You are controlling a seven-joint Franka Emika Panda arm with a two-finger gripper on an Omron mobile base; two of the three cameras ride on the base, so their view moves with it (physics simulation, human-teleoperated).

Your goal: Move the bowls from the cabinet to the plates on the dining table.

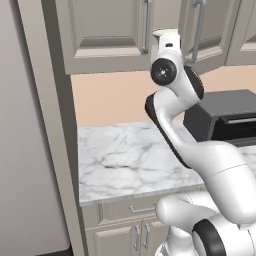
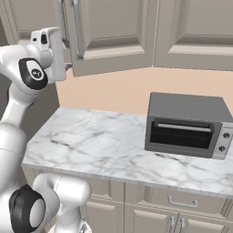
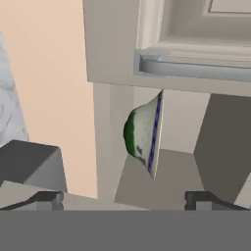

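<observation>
The two-finger gripper [image 3: 125, 198] stands wide, its small dark fingertips [image 3: 46, 198] far apart at the bottom of the hand view and nothing between them. Ahead of it, inside the open grey-beige wall cabinet [image 3: 162, 181], sits a round flared ceramic bowl [image 3: 143, 133], pale and speckled on its wall, dark green toward its foot, with a blue band near the rim; the rolled camera shows it on its side. A long brushed-metal bar handle [image 3: 196, 68] crosses the recessed-panel door above it.

The base views show the white arm [image 1: 172, 75] raised to the cabinet doors [image 2: 113, 32], over a white grey-veined marble counter [image 2: 100, 145]. The right base view shows the front of a dark grey toaster oven [image 2: 186, 125] standing on that counter; the left base view shows it partly behind the arm. The bowl is seen from the hand camera.
</observation>
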